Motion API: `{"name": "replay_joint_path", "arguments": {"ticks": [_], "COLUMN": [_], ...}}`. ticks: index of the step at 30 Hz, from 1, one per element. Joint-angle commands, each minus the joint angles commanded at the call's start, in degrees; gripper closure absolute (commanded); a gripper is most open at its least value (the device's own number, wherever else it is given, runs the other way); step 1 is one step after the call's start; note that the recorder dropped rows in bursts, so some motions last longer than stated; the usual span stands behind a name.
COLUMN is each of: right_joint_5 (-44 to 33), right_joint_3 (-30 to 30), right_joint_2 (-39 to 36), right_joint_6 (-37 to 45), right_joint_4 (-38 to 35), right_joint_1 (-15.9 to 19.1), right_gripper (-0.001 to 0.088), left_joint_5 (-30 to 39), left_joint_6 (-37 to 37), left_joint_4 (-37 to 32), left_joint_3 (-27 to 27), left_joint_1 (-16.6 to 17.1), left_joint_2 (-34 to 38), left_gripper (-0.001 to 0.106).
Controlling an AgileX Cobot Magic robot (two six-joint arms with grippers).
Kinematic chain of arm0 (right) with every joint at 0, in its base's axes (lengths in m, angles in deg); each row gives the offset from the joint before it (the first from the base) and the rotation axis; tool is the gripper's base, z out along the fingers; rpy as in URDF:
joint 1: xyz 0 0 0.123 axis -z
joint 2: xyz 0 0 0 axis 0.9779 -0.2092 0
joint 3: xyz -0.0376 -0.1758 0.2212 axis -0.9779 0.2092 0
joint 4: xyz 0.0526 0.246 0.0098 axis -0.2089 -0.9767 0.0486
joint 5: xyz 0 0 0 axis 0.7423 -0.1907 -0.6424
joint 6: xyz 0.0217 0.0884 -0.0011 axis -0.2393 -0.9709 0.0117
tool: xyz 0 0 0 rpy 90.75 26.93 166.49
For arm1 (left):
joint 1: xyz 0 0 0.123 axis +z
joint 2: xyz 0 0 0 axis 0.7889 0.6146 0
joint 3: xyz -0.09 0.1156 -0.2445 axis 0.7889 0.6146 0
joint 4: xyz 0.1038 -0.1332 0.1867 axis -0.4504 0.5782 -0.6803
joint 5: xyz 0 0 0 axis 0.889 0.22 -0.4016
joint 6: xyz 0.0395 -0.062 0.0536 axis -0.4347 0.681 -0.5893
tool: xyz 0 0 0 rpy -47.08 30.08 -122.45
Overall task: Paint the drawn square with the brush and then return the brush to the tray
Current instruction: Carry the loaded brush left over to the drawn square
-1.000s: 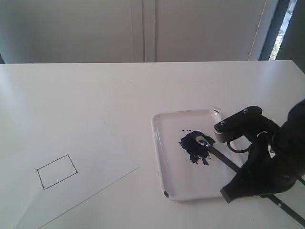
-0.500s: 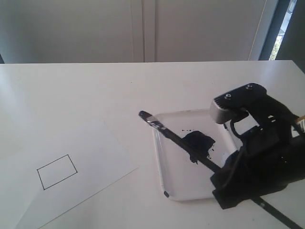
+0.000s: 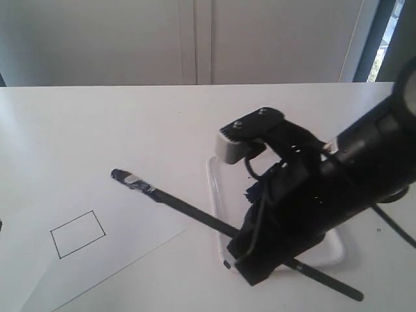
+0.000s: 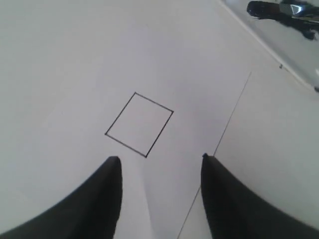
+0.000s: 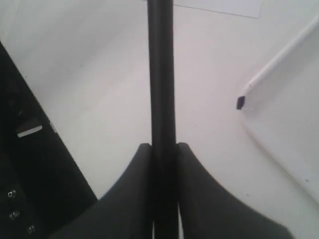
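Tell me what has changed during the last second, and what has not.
The right gripper, shut on the brush, lifted it out of the tray and swung it left. Its tip now hangs near the far edge of the paper, short of the drawn square. Tray, paper and the blank square stayed put.

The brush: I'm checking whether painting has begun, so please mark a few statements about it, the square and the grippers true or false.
1. The right gripper is shut on the brush. True.
2. The drawn square is smeared with blue paint. False: its inside is blank white.
3. The brush tip rests in the tray. False: the tip is outside the tray, out toward the paper sheet.
4. The left gripper is open and holds nothing. True.
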State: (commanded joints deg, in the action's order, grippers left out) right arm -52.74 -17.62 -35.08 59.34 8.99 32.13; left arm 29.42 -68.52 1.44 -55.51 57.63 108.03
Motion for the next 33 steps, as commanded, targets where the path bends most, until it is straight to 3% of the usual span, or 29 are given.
{"name": "replay_joint_path", "arguments": {"ticks": [10,24,28,33], "right_joint_5": [0.4,6.7,6.9,7.1], "right_joint_3": [-5.4,-7.9,-8.2,-10.6], "right_joint_2": [-8.7,-16.7,-18.5,-20.4], "right_joint_6": [0.0,-0.3,-0.3,-0.3], "right_joint_4": [5.3,5.4,5.0,5.1], "right_joint_1": [-3.5,-5.1,-5.2,-8.1], "right_gripper": [0.0868,0.0868,0.0868,0.0868], "left_joint_5": [-3.5,-16.2,-18.1,-18.8], "left_joint_6": [-0.7,-1.0,-1.1,-1.4], "left_joint_4": [-9.0,-11.8,-12.8,-14.2], "left_joint_3": [0.0,0.0,0.0,0.0], "left_joint_1": [-3.9,-10.8,-11.6,-11.6], "left_joint_2": [9.6,28.0,31.9,33.6], "left_gripper": [0.052,0.052,0.052,0.052]}}
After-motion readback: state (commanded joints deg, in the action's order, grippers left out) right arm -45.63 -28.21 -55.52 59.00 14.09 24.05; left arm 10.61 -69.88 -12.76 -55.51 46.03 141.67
